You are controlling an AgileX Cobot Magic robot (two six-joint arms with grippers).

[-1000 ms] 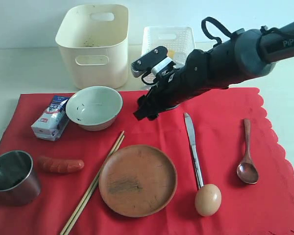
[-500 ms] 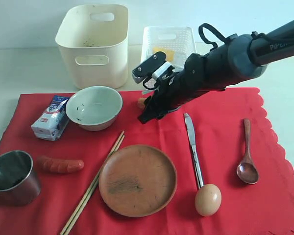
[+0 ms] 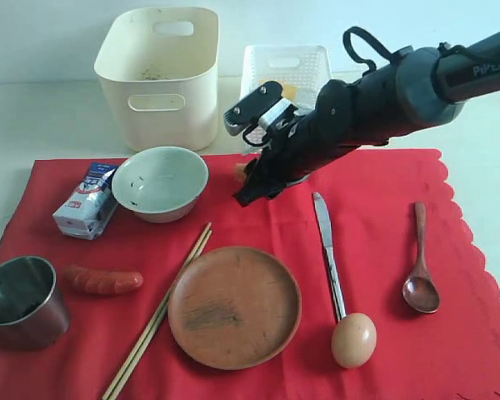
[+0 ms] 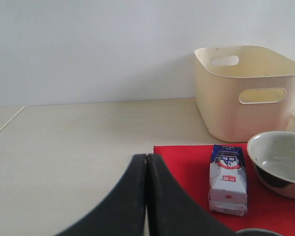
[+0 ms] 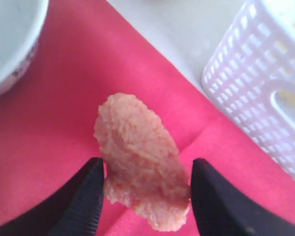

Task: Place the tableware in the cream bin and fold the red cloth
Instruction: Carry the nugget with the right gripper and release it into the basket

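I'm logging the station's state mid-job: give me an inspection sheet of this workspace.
Surface: pale table, red cloth spread flat.
Job's things: cream bin behind the cloth; bowl, cup, plate, chopsticks, knife, spoon all on the cloth.
Clutter: milk carton, sausage, egg on the cloth; white basket beside the bin.
Tools: left tool shut, empty; right tool gripping a pink food piece.
Cables: black loop on right arm.
Surroundings: plain wall.

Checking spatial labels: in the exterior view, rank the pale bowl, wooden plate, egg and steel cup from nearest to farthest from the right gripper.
1. Pale bowl, just left of the right gripper.
2. Wooden plate, below it.
3. Egg, lower right.
4. Steel cup, far lower left.
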